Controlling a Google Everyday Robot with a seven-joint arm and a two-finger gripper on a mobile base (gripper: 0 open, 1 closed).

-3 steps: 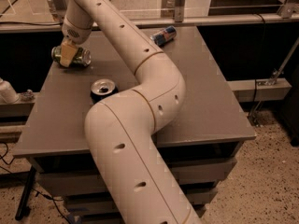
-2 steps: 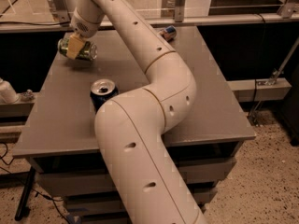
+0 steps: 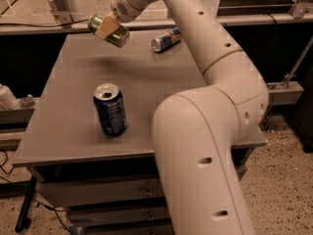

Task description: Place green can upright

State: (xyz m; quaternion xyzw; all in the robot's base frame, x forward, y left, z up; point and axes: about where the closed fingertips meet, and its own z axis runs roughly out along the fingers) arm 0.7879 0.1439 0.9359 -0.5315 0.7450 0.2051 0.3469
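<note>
The mottled green aluminium drink can is held tilted in the clamped tool, beyond the upright dark blue soda can and seemingly clear of the grey table, presumably so it can be turned upright.

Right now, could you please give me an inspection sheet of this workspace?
Surface: grey table, flat top, drawers under the front edge.
Job's things: green can, held tilted in the air over the table's far left, not upright.
Clutter: dark blue soda can standing upright near the front left; blue-and-silver can lying on its side near the far edge.
Grippers: gripper shut on the green can, above the table's far left.
Cables: thin black cable on the floor at left.
Surroundings: speckled floor; dark benches behind.
</note>
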